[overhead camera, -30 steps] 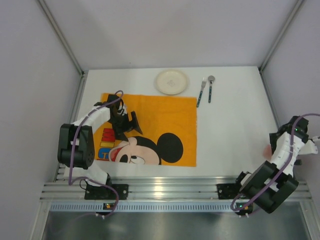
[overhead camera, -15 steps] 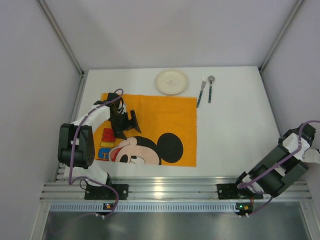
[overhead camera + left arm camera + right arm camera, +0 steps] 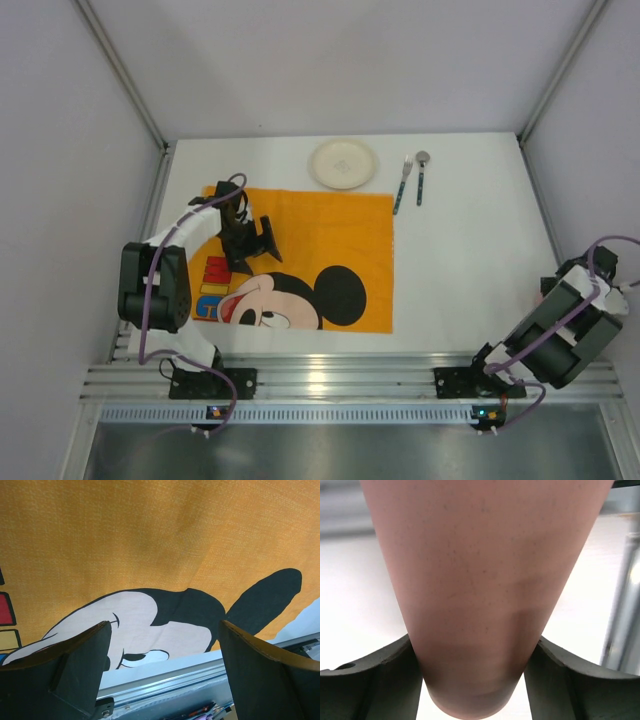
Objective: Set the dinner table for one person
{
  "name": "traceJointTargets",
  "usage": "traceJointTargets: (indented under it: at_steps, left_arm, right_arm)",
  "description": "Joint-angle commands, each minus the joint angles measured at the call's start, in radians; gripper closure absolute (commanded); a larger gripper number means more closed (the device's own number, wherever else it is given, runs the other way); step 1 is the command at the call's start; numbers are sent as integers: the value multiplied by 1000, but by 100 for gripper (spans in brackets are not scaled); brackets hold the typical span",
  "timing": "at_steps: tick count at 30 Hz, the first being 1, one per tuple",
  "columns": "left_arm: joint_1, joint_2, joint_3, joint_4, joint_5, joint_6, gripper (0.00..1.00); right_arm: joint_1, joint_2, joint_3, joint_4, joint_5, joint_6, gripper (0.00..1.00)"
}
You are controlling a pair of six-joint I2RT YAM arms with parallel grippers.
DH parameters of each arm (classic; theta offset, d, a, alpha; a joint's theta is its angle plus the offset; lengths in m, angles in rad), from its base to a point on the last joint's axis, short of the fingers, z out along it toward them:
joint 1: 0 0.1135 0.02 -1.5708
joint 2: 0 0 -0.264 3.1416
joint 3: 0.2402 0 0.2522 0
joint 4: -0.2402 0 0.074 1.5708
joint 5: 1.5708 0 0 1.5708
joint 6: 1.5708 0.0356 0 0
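The white dinner table (image 3: 470,250) carries an orange cartoon-mouse placemat (image 3: 310,225). Behind the placemat are a cream plate (image 3: 343,163), a fork (image 3: 403,183) and a spoon (image 3: 421,175). My left gripper (image 3: 262,243) hovers open and empty over the placemat's left half. Its wrist view shows the mouse print (image 3: 150,625) between the spread fingers (image 3: 80,665). My right gripper (image 3: 475,680) is shut on a pink cup (image 3: 480,580), which fills its wrist view. The right arm (image 3: 575,300) sits folded at the table's far right edge. The cup is largely hidden in the top view.
The ribbed aluminium rail (image 3: 330,380) runs along the near edge, with both arm bases on it. Enclosure walls and posts (image 3: 545,95) close in the left, right and back sides. Bare white tabletop (image 3: 470,300) lies between the placemat and the right arm.
The right arm has come down and closed its gripper on the pink cup, up against the right edge. The left gripper has shifted slightly toward the back over the placemat.
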Motion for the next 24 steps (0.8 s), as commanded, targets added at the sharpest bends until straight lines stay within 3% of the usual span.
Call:
traceJointTargets:
  at_steps: [1,5,8,11,12,18,24]
  left_arm:
    - [-1,-7,22,3,0,-24,8]
    - [-1,-11,19,6,8,-32,8]
    - [-1,-27,33,-8,-10,-33,8]
    - [-1,-51,47,-19,-24,-38,8]
    - [-1,-59,50,-20,-29,-41,8]
    - [-1,-137,7,-20,-47,-70,8]
    - [-1,-249,-82,-12,-50,-101,8]
  right_arm:
    - [116,-47,21,36,-57,-96,77]
    - [269,-85,25,25,-89,-25,90]
    - [427,-97,88,10,-104,44,93]
    - [644,-45,217,-26,-101,68,99]
    - [768,-29,252,-42,-95,79,100]
    - [1259,111,403,-36,-86,197,100]
    - [1429,320,495,120,-152,205,100]
